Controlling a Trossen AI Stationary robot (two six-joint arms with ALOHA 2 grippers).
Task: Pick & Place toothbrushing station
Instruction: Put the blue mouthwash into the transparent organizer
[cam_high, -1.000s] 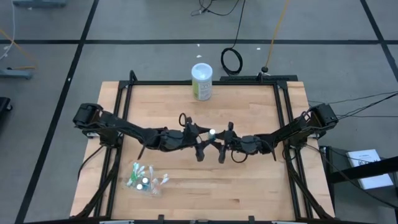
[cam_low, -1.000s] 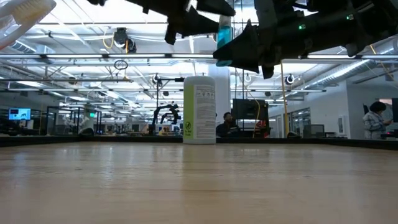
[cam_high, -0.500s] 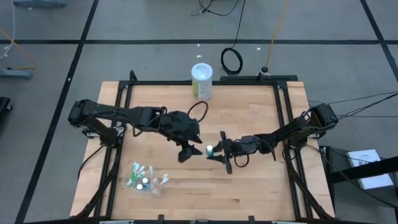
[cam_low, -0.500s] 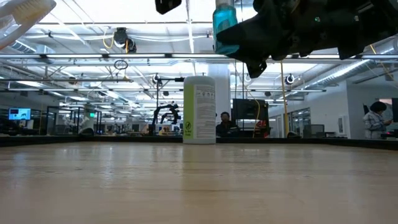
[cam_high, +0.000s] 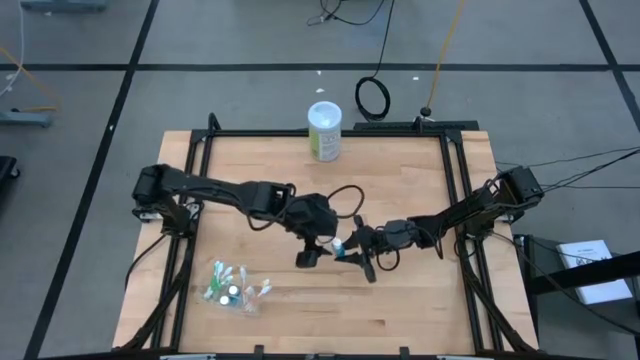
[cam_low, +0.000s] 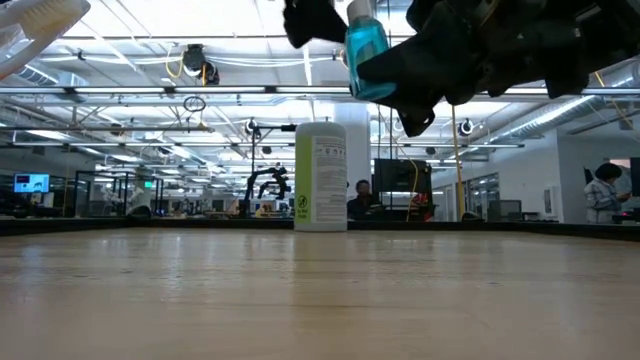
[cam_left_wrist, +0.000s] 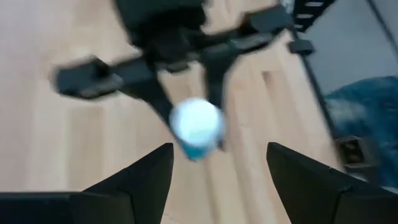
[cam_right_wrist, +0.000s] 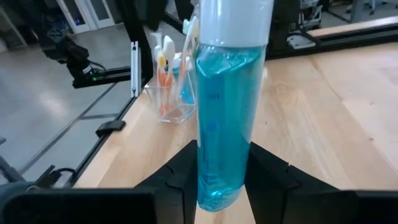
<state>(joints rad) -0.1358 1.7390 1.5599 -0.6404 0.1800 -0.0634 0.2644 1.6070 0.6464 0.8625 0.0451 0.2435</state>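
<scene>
High view: the right gripper (cam_high: 352, 250) is holding a teal tube (cam_high: 338, 245) clamped above mid-tabletop while the left gripper (cam_high: 312, 247), fingers apart, is facing it, so the next move likely calls for closing on its white cap.

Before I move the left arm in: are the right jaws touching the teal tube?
Touching. The right wrist view shows the right gripper closed on the teal tube, both jaws pressed against its lower end.

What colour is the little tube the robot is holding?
The tube is teal-blue with a white cap, clearest in the right wrist view.
</scene>
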